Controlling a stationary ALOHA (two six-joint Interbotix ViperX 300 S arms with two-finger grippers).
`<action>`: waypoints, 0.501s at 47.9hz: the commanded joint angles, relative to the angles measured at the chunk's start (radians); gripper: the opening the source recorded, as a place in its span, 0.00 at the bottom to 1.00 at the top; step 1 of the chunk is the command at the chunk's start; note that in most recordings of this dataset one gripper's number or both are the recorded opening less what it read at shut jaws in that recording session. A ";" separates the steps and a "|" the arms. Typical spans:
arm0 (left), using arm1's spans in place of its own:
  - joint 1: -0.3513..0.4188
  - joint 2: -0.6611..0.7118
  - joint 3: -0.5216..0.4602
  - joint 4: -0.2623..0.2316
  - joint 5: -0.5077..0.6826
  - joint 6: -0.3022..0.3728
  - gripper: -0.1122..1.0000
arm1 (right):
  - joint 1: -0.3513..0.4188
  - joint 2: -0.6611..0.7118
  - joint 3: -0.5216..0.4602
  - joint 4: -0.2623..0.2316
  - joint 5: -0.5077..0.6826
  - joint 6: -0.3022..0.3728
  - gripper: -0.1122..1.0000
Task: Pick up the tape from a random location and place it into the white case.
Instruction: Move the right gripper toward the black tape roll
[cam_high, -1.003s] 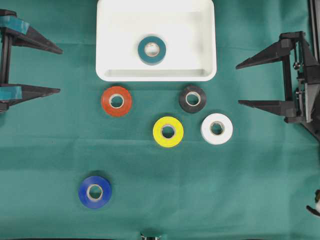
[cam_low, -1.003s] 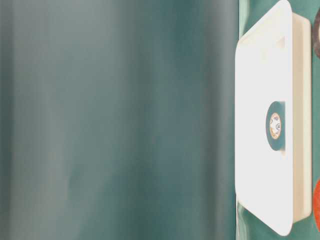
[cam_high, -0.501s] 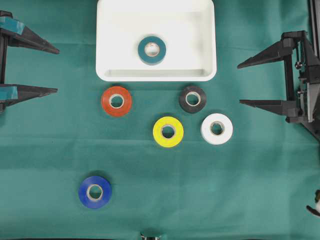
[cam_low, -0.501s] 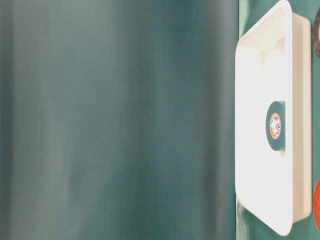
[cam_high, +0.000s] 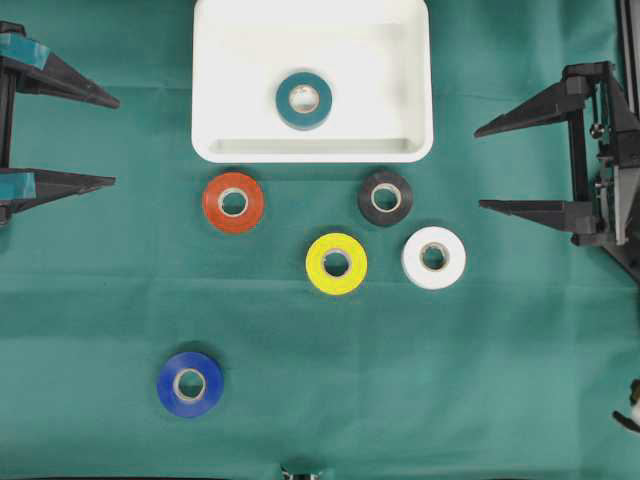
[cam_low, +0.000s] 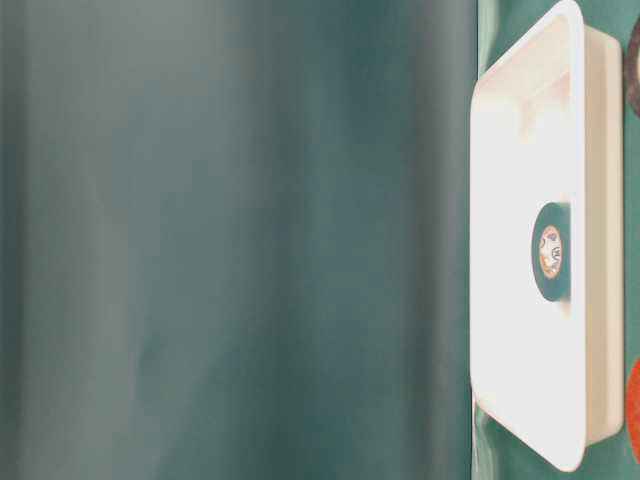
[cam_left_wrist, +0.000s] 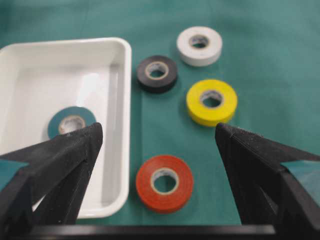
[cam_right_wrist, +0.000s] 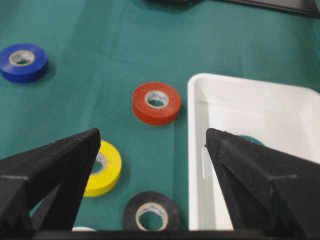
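The white case (cam_high: 312, 150) lies at the top centre, and a teal tape (cam_high: 304, 100) lies flat inside it. Below it on the green cloth lie a red tape (cam_high: 233, 202), black tape (cam_high: 385, 198), yellow tape (cam_high: 336, 263), white tape (cam_high: 433, 257) and blue tape (cam_high: 190, 384). My left gripper (cam_high: 115, 142) hangs open at the left edge, far from every roll. My right gripper (cam_high: 477, 169) is open at the right, beside the case. Both are empty. In the left wrist view the red tape (cam_left_wrist: 164, 182) shows between the wide jaws.
The table-level view is mostly blurred green cloth, with the case (cam_low: 520, 120) and the teal tape (cam_low: 551, 251) at its right. The right arm's black frame (cam_high: 605, 160) stands at the right edge. Green cloth covers the table.
Both grippers drew back slightly toward their own sides, then stayed still. No tape has moved.
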 joint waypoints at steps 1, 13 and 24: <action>0.002 0.003 -0.012 -0.003 -0.009 -0.002 0.99 | 0.014 0.005 -0.018 0.000 -0.006 0.000 0.93; 0.002 0.005 -0.014 -0.002 -0.009 -0.002 0.99 | 0.021 0.005 -0.020 0.000 -0.003 0.002 0.93; 0.002 0.005 -0.014 -0.003 -0.008 -0.002 0.99 | 0.021 0.011 -0.021 0.000 -0.011 0.002 0.93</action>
